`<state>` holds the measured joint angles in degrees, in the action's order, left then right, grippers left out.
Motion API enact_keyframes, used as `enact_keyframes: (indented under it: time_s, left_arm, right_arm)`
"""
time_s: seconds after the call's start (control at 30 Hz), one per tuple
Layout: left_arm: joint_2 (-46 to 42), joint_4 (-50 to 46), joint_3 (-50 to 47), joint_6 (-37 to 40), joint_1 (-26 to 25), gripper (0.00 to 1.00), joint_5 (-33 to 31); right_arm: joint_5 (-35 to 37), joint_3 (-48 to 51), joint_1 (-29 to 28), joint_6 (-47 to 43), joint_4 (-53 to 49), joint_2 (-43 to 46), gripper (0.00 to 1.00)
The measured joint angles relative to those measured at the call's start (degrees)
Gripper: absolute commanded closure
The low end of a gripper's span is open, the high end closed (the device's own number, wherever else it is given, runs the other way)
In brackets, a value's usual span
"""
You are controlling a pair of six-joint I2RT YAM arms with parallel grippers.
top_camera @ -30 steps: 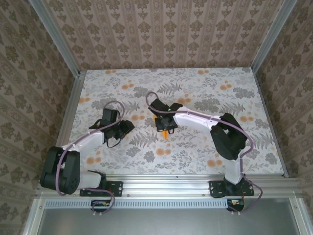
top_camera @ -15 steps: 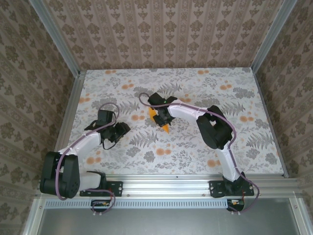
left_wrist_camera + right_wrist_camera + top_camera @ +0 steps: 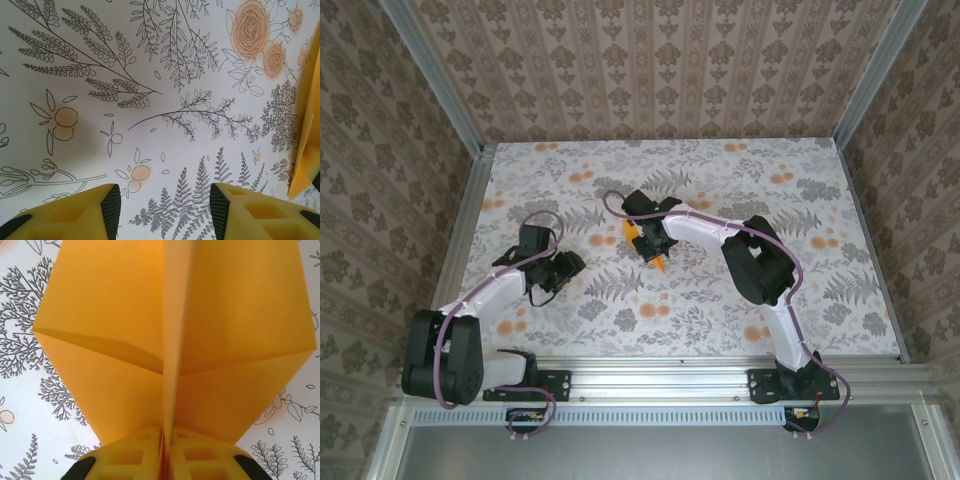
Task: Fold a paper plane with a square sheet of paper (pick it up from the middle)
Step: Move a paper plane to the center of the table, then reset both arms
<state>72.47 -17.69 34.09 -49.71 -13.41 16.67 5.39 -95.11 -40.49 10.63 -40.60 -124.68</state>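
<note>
The bright-orange paper plane (image 3: 110,325) spreads as two creased wings on either side of a raised centre fold. My right gripper (image 3: 166,440) is shut on that centre fold, its yellow fingers (image 3: 125,457) pressed together around it. From above, the right gripper (image 3: 648,240) sits mid-table with the paper plane (image 3: 660,263) poking out below it, pointed tip toward the near edge. My left gripper (image 3: 565,268) is to its left, apart from the paper. Its jaws stand open over bare table in the left wrist view (image 3: 165,205). An edge of the paper plane (image 3: 306,150) shows at the right there.
The table (image 3: 800,290) is covered in a floral print with small orange flowers (image 3: 753,332). Aluminium rails (image 3: 470,220) and patterned walls enclose it on three sides. The right arm's elbow (image 3: 760,262) stands folded right of centre.
The right arm has drawn the paper plane slightly back, its elbow folding inward. The left gripper has shifted a little left. Little has moved in the last half second.
</note>
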Motion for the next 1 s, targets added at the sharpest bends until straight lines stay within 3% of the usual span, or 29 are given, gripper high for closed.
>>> enact_keyframes:
  time_s: [0.13,0.43,0.57,0.7,0.87,1.0]
  left_arm:
    - [0.0,-0.2,0.0,0.1,0.0,0.47,-0.2]
    - [-1.6,-3.8,1.3,1.9,0.0,0.44,-2.6]
    - [-3.0,-6.8,4.4,3.8,0.8,0.40,-5.2]
    - [-4.5,-9.2,8.1,7.0,2.4,0.26,-9.0]
    - [-7.4,-8.7,10.7,12.1,3.8,0.00,-15.3]
    - [-10.8,-4.0,9.7,16.9,3.8,0.00,-20.9]
  right_arm:
    - [0.3,-0.1,-0.5,0.1,-0.2,0.0,0.80]
    - [2.3,-1.7,-0.5,1.9,-3.4,5.4,0.38]
    - [3.5,2.4,0.3,3.4,-1.1,17.8,0.23]
    - [7.4,10.2,3.0,4.6,4.6,32.6,0.02]
    - [13.2,23.8,11.1,5.0,12.9,45.9,0.00]
    - [16.9,34.2,19.1,5.2,17.9,52.0,0.00]
